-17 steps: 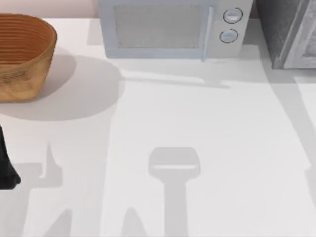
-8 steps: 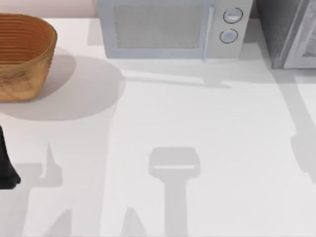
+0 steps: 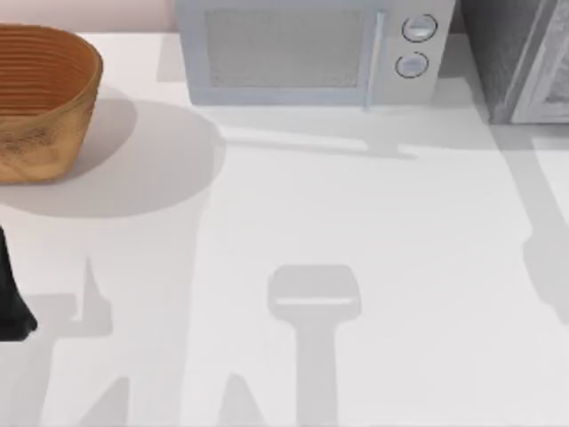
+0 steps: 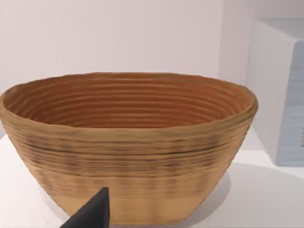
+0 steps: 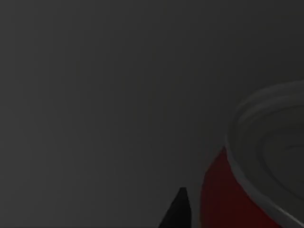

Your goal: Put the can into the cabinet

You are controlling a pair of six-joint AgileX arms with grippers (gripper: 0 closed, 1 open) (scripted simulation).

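Can (image 5: pixel 223 194) sits close by the right hand's fingertip (image 5: pixel 176 209) in dim grey surroundings (likely inside the cabinet (image 3: pixel 516 53) at far right, being delivered), grip state can't tell; left arm (image 3: pixel 11 294) parked at desk's left edge facing basket (image 4: pixel 128 142).

The white bench (image 3: pixel 373 231) carried a woven brown basket (image 3: pixel 40 98) at the frame's upper left, a pale microwave (image 3: pixel 307 53) at upper centre, and the grey cabinet (image 3: pixel 520 58) at upper right.
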